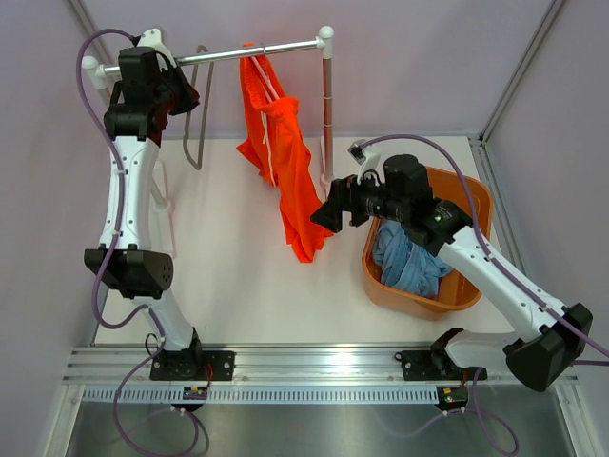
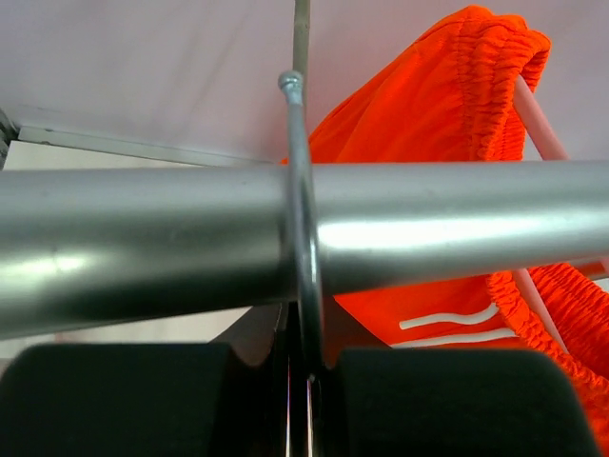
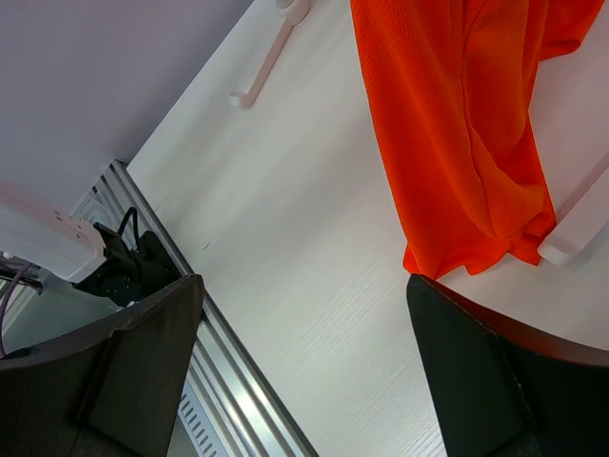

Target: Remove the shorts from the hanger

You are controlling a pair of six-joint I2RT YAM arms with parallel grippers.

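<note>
Orange shorts (image 1: 284, 171) are seen draped from a pale hanger (image 2: 538, 119) on the metal rail (image 1: 257, 50) at 12 o'clock of the desk (image 1: 238, 286), with the hem hanging toward the centre. Light blue shorts (image 1: 407, 262) are heaped in an orange basin (image 1: 414, 299) at 4 o'clock. The right hand (image 1: 335, 211) is held wide open just at 3 o'clock of the orange hem (nothing between its fingers). The left hand (image 1: 181, 93), at 11 o'clock, is clamped tight on a thin wire hook (image 2: 303, 248) looped over the rail.
</note>
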